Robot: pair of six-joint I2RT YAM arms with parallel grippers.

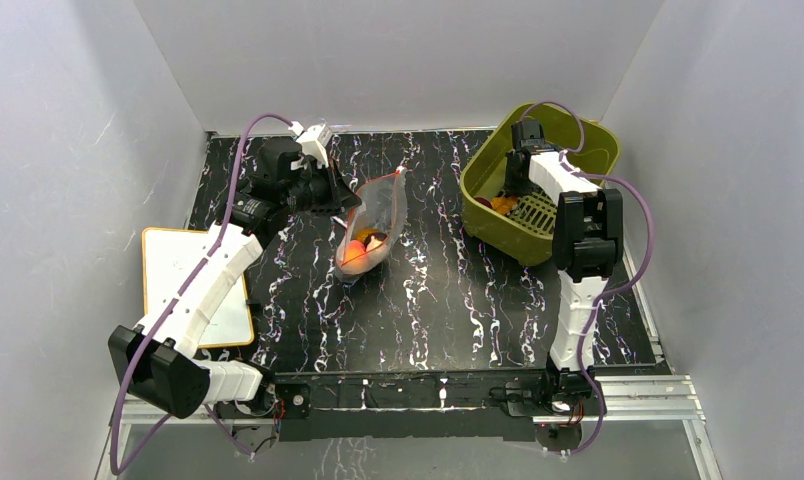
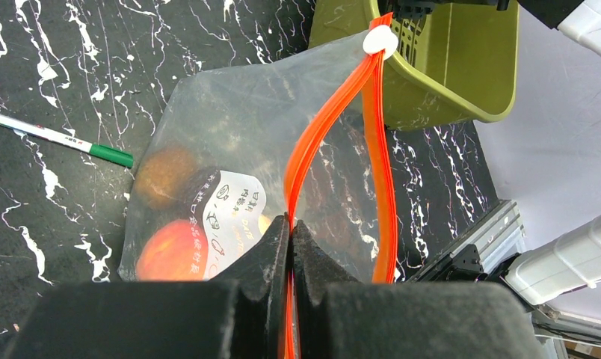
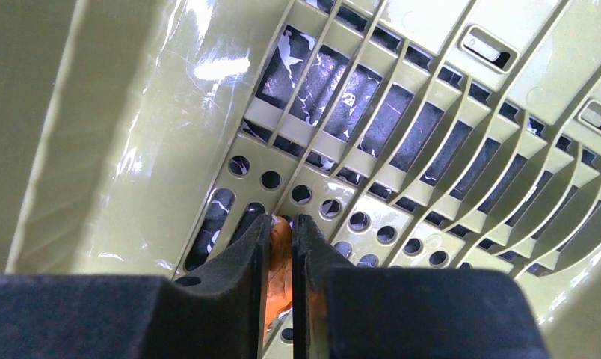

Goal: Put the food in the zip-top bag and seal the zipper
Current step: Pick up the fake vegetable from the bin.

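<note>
The clear zip-top bag lies mid-table with its mouth held up. Inside it show an orange-pink peach and a brown piece. My left gripper is shut on one side of the red-orange zipper strip; the other strip side bows away, so the mouth gapes. The white slider sits at the far end. My right gripper is down inside the olive-green basket, shut on an orange food piece. More pieces lie in the basket.
A thin white pen with a green cap lies on the black marble table beside the bag. A white board sits at the table's left edge. The basket's slotted floor lies just beneath the right gripper.
</note>
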